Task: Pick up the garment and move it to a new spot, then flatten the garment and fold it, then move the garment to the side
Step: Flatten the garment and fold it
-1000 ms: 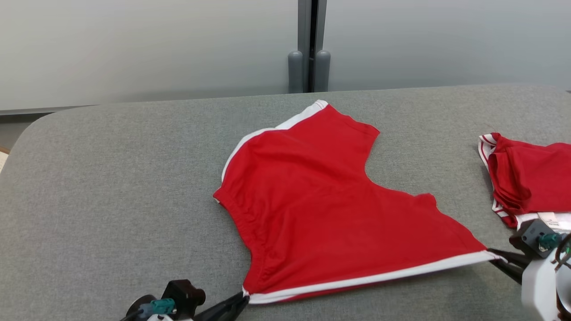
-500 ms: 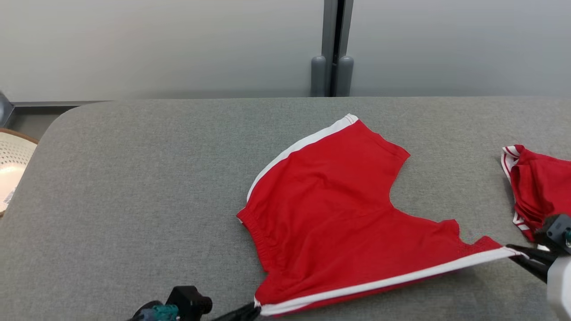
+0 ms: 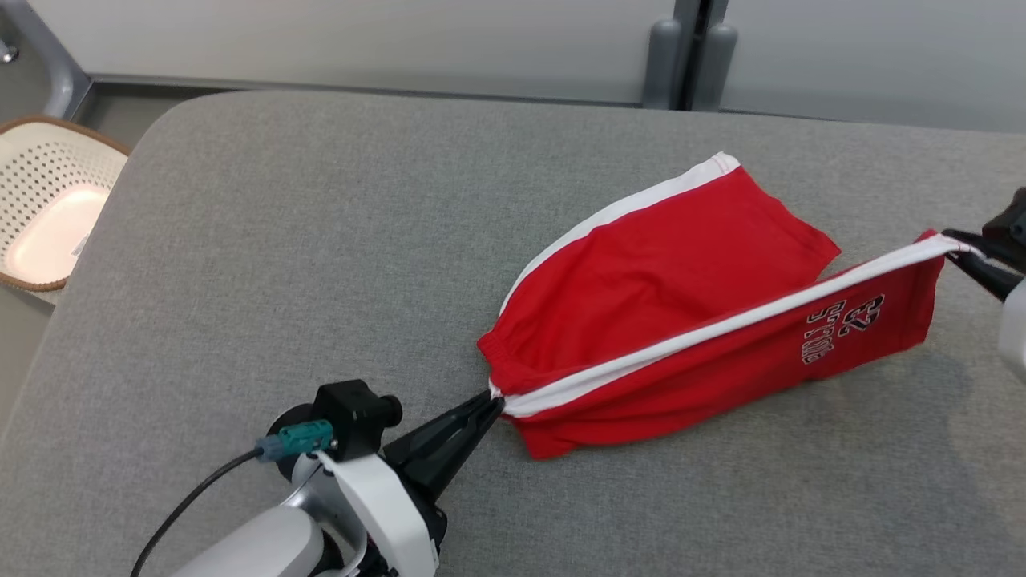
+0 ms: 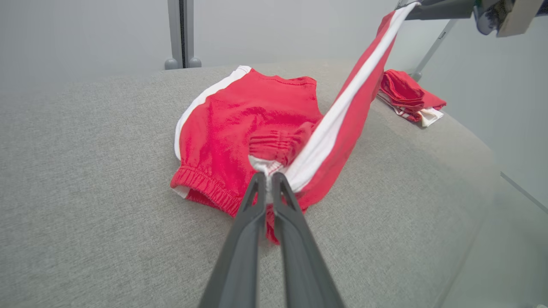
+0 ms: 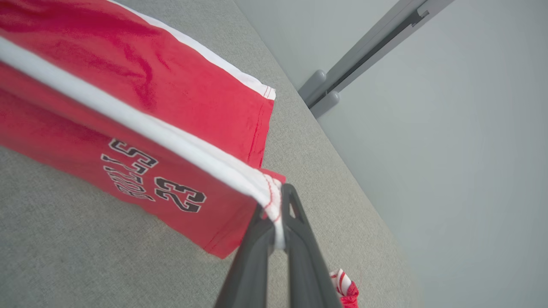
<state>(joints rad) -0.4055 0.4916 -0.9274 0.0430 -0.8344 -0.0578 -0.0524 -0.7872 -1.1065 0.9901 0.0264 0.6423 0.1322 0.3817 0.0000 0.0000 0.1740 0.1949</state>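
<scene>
While left end effector (image 3: 490, 398) and right end effector (image 3: 955, 244) pinch the shorts (image 3: 665, 272) taut — the basket (image 3: 32, 160) lies apart.

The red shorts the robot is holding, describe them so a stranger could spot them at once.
On the grey padded table, find the red shorts with white side stripes. One striped edge is lifted, stretched between the left gripper and the right gripper. Unlike the folded red garment lying apart, they show black lettering with a 23.
</scene>
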